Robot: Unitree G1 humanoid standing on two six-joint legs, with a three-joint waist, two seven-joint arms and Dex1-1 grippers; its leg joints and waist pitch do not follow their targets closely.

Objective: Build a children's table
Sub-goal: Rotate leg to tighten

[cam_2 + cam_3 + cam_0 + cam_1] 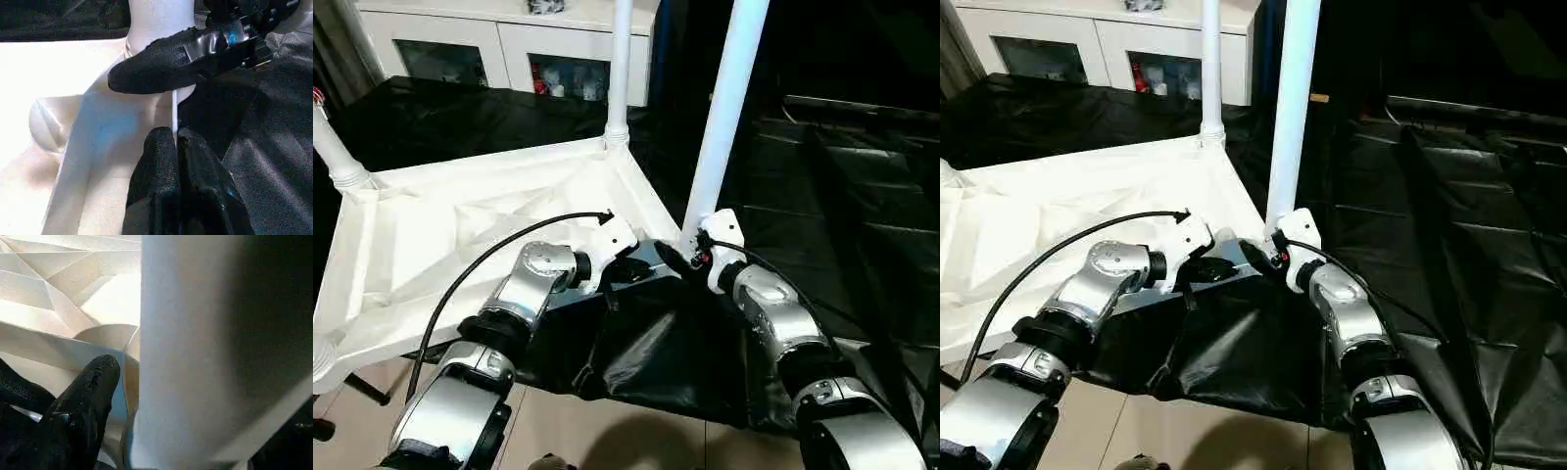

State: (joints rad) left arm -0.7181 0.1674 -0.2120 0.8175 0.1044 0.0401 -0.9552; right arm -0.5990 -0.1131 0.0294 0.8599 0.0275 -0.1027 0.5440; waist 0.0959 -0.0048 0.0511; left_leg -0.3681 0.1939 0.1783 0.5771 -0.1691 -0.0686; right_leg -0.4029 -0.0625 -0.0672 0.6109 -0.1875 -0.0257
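Observation:
The children's table lies upside down, its white rimmed top (460,225) on black sheeting. Three white legs stand in corner sockets: one at the far corner (621,59), one at the left (335,152), one at the near right corner (724,108). My right gripper (683,257) is open around the base of that near right leg (195,357). One black finger (88,396) stands a little off the leg's side, and the other is hidden behind it. My left gripper (176,142) is shut on the thin rim (174,107) right beside that corner.
A white cabinet (509,44) with glass doors stands behind the table. Black sheeting (842,196) covers the surface to the right and hangs over the near edge (656,352). Beige floor (597,431) shows below. A black cable (480,264) arcs over my left forearm.

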